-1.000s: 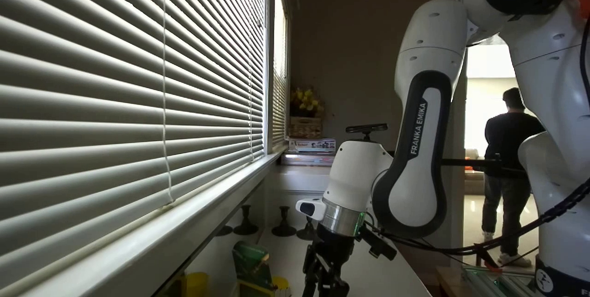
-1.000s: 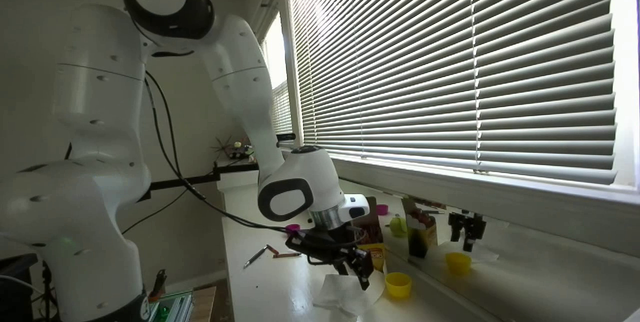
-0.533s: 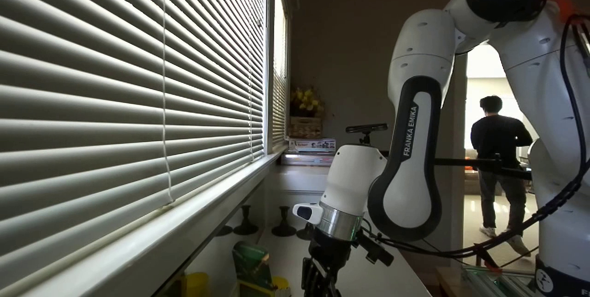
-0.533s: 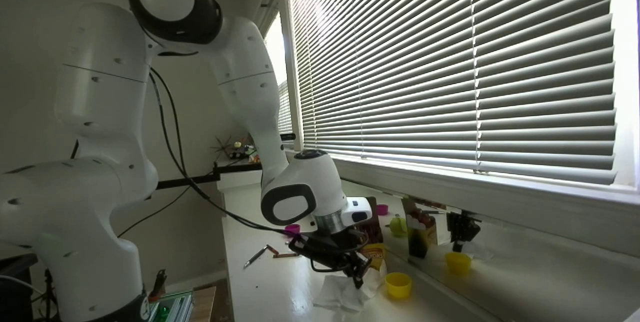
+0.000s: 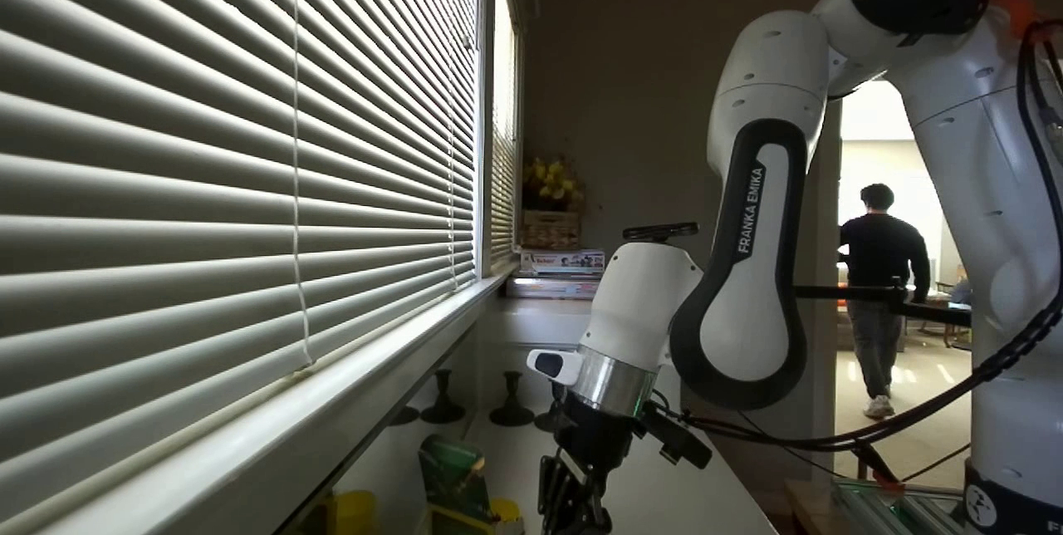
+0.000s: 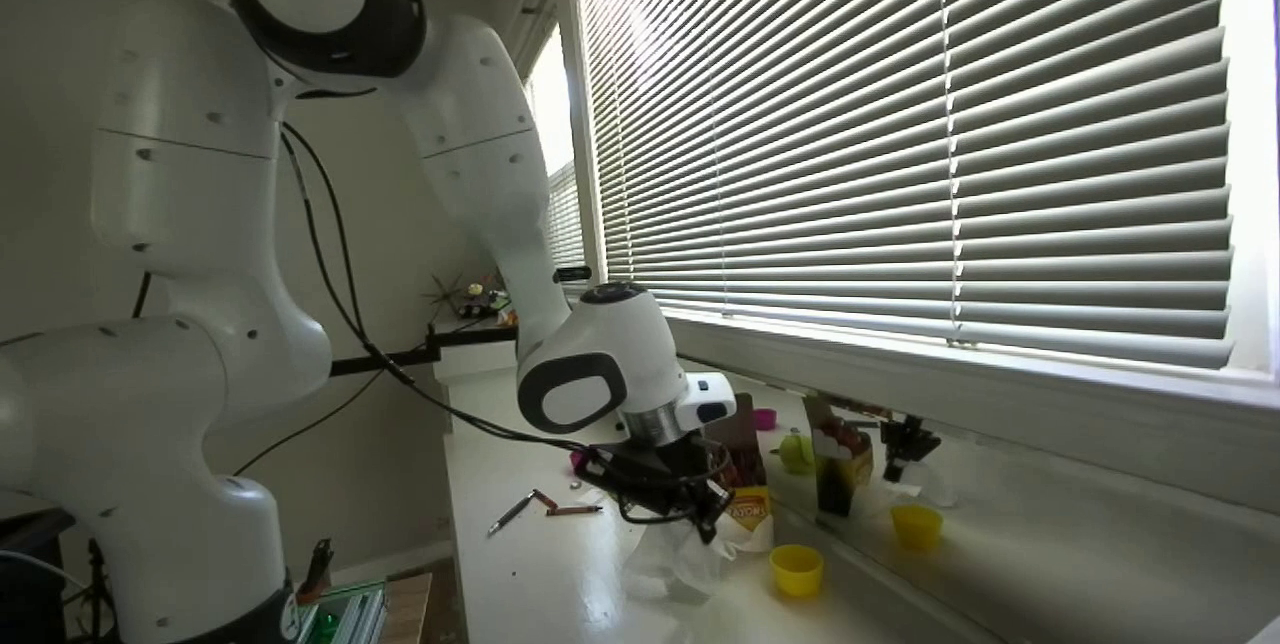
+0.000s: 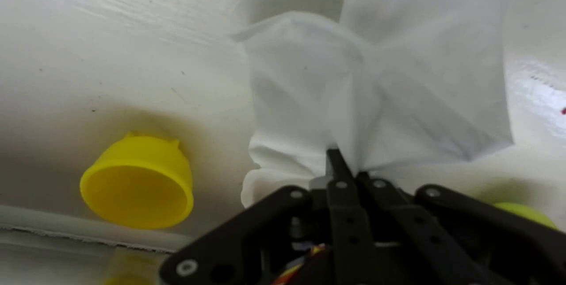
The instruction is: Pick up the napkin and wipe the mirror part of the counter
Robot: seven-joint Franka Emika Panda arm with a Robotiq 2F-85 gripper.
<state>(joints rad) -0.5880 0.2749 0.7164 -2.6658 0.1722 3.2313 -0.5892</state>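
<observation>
A thin white napkin (image 7: 305, 81) is bunched up between the fingertips of my gripper (image 7: 348, 164), which is shut on it. The rest of the napkin spreads out in loose folds. In an exterior view the napkin (image 6: 675, 556) hangs below my gripper (image 6: 708, 522), its lower part close to or touching the pale countertop (image 6: 540, 584). Along the wall at the counter's back runs the mirror part (image 6: 1040, 514), reflecting my gripper and a cup. In an exterior view my gripper (image 5: 573, 502) shows low in the picture, and the napkin is out of sight there.
A yellow cup (image 6: 797, 574) stands near the mirror, beside the napkin. Behind the gripper is a crayon box (image 6: 750, 509). Pens (image 6: 512, 514) lie on the counter. Dark candle holders (image 5: 511, 402) stand farther along. Window blinds (image 6: 900, 174) hang above.
My gripper's open fingers came down onto the flat napkin and shut on it. It has since risen a little, pulling the napkin up. A person in the background walked farther off.
</observation>
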